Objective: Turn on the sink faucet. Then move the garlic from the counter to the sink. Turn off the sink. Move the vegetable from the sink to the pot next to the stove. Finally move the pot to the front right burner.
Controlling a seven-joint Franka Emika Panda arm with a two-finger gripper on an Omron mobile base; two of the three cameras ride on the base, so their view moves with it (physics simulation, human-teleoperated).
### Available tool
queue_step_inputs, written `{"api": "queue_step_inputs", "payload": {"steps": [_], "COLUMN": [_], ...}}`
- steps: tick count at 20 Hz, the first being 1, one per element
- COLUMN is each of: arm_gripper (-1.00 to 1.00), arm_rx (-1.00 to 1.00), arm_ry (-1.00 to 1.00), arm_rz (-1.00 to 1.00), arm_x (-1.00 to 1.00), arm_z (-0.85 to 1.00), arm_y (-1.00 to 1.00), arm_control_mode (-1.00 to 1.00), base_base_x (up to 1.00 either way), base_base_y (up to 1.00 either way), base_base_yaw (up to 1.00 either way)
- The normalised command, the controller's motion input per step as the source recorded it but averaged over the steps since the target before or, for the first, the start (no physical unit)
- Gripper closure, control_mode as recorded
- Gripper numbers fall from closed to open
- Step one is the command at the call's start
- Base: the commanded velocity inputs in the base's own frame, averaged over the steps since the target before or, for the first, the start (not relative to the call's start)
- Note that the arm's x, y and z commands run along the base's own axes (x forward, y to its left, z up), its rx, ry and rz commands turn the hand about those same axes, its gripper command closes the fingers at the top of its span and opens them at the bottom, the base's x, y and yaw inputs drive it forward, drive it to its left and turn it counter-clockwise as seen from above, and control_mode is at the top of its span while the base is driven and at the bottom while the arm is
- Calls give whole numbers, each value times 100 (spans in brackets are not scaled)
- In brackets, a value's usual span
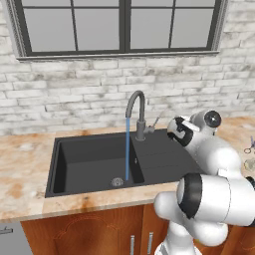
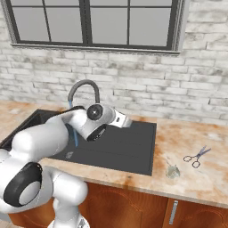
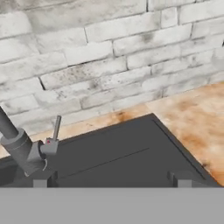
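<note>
White arm (image 2: 49,133) over sink faucet (image 2: 84,91) base

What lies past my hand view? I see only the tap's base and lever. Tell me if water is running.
Observer: Yes. A thin blue stream falls from the dark grey gooseneck faucet to the round metal drain of the matte black sink.
Operator: Find the garlic.
Observer: A small pale bulb-like thing, likely the garlic, lies on the mottled beige counter, right of the drainboard and near the front edge.
Operator: Name anything beside it.
Observer: Small metal scissors lie just behind it, not touching it.
</note>
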Motion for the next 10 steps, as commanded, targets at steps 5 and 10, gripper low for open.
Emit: {"api": "queue_step_inputs", "payload": {"steps": [5,10], "arm_gripper": [-100,-100], "arm_rx": [-4,1], "arm_ry": [37,31], "arm_rz": [-3,-6], "arm_x": [-16,-32], "arm_z": [98,-8], "arm_y": [-13,-17], "arm_control_mode": [-100,-100], "base_base_x": [0,0], "base_base_y": [0,0], "base_base_yaw": [0,0]}}
